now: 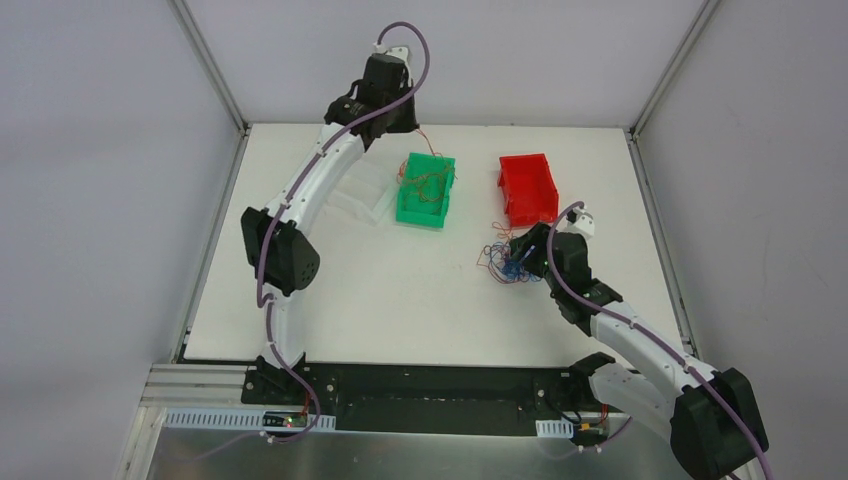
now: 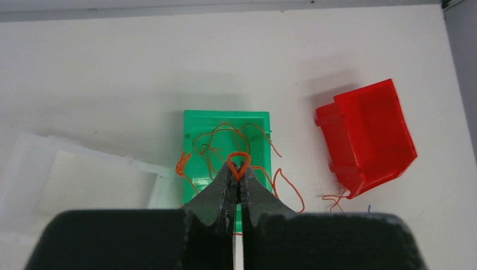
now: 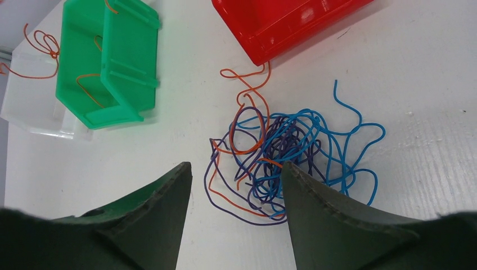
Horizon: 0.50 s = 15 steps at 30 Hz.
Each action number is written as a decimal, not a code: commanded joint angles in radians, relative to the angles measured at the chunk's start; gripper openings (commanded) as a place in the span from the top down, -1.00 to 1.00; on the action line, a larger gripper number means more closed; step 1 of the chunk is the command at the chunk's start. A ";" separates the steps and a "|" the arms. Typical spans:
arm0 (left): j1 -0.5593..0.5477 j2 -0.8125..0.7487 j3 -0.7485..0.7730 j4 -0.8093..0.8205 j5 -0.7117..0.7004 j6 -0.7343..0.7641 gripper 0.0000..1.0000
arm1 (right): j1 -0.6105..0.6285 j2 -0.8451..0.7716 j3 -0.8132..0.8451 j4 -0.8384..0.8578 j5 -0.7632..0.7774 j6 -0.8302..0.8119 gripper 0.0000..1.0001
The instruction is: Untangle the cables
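A tangle of blue, purple and orange cables (image 3: 287, 146) lies on the white table just in front of the red bin (image 3: 281, 22); it also shows in the top view as the same tangle (image 1: 503, 263). My right gripper (image 3: 235, 166) hovers open over its near edge, its right finger above the blue strands, nothing held. Far back, my left gripper (image 2: 238, 167) is shut on a small loop of an orange cable (image 2: 238, 156) above the green bin (image 2: 194, 121). More orange strands (image 2: 216, 143) lie in that bin and spill over its sides.
A clear plastic tray (image 1: 360, 195) sits left of the green bin (image 1: 420, 213). The red bin (image 1: 527, 187) lies tilted at the back right, loose orange strands by its corner. White walls and metal frame posts enclose the table.
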 commanded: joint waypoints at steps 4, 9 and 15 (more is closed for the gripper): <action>0.006 0.065 0.001 0.022 -0.018 0.021 1.00 | -0.003 -0.015 0.001 0.030 0.030 0.000 -0.26; 0.006 0.058 -0.001 0.023 -0.020 0.036 1.00 | -0.004 -0.009 0.002 0.031 0.024 0.002 -0.26; 0.006 -0.001 0.016 0.023 -0.023 0.058 1.00 | -0.005 -0.001 0.006 0.032 0.021 0.003 -0.26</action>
